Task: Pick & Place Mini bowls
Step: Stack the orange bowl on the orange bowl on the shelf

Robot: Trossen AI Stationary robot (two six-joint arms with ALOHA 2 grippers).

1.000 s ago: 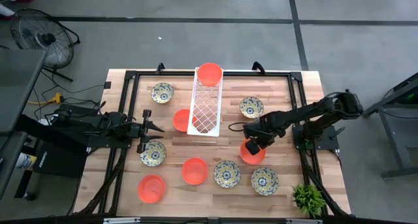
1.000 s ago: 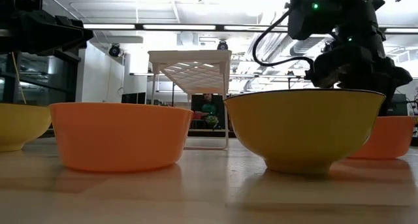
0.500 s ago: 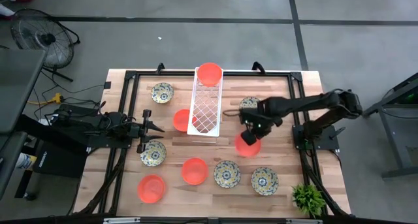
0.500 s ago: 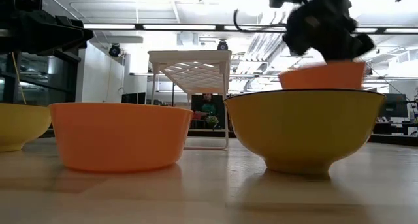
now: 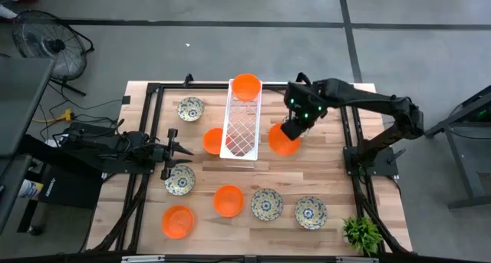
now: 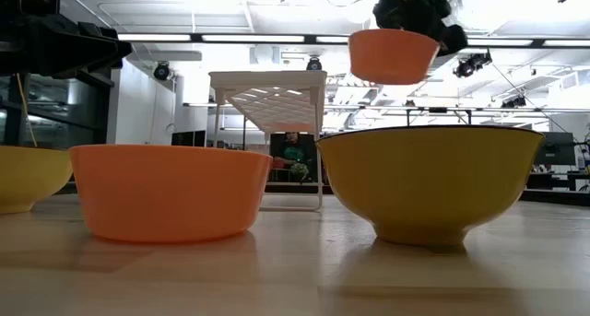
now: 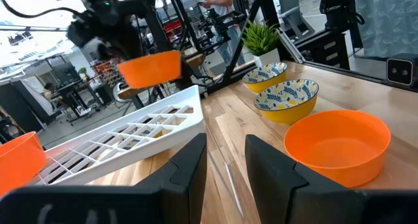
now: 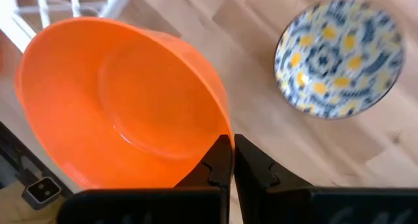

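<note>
My right gripper [image 5: 294, 129] is shut on a plain orange mini bowl [image 5: 281, 139] that hangs in the air just right of the long white lattice tray [image 5: 241, 123]. From table height this bowl [image 6: 394, 55] shows well above the others. An orange bowl [image 5: 246, 87] sits in the tray's far end and another [image 5: 212, 140] stands on the table left of the tray. Orange bowls [image 5: 229, 201] and floral bowls [image 5: 266, 204] stand along the near side. My left gripper [image 5: 178, 148] waits open and level at the left, touching nothing. My right gripper pinches the orange bowl's rim [image 8: 226, 127], one finger [image 8: 219, 160] inside the bowl and the other outside its wall. The fingers come steeply from above, slanting in from the right. The bowl is lifted clear of the table, mouth up and nearly level.
A floral bowl [image 8: 336, 57] stands on the table below my right arm, to the right of the held bowl. More floral bowls [image 5: 191, 108] [image 5: 179, 180] [image 5: 311, 212] dot the table. A small green plant [image 5: 360, 232] stands at the near right corner. Black frame rails [image 5: 347, 117] edge the table.
My right gripper has risen with the orange bowl and swung toward the far edge and left, toward the tray. The bowl, on the table a second ago, is now lifted clear and carried to beside the tray's right side.
</note>
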